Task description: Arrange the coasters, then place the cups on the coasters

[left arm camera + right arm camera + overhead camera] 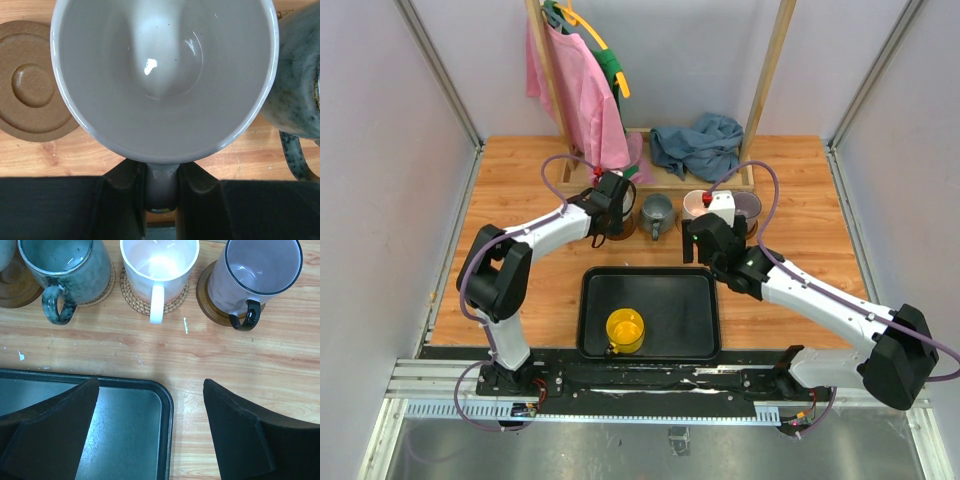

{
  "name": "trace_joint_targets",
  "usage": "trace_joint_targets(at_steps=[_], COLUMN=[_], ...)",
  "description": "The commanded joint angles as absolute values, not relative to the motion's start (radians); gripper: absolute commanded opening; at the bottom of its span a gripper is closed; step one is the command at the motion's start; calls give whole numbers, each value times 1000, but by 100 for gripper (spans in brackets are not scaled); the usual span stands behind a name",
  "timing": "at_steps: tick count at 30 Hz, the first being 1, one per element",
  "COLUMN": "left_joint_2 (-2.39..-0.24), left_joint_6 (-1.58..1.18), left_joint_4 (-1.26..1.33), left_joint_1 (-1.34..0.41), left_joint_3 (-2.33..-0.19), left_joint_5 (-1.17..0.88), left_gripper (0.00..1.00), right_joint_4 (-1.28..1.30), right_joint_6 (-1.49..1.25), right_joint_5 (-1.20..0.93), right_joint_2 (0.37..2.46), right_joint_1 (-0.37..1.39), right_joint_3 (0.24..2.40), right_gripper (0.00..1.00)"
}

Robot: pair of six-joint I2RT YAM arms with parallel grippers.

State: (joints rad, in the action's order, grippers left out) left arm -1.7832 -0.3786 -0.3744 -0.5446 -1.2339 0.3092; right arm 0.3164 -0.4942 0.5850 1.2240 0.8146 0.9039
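Only wrist views tell (overhead cannot): left end effector [161, 186] pinches handle of pale cup [160, 70]; right end effector [150, 402] spread.

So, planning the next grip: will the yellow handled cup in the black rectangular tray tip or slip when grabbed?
Probably light: the yellow cup looks like thin plastic. Standing upright on the smooth black tray, it would likely slide before tipping if nudged. Its glossy wall may slip; the handle seems safer.
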Motion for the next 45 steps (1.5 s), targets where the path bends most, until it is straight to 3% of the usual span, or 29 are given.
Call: trace_joint_targets(at_steps=[1, 45], left_joint_2=[-1792, -1813], left_joint_6=[-386, -468], left_joint_4=[-339, -329], left_joint_1=[-540, -540], left_joint_3=[-1297, -1221], left_joint_5=[293, 277], left_gripper=[0, 1], right_joint_4=[325, 322], right_joint_6=[-487, -523], right_joint_5=[595, 505], right_joint_2=[1226, 1227], right_joint_1=[798, 764], right_joint_3=[912, 874], right_gripper=[87, 87])
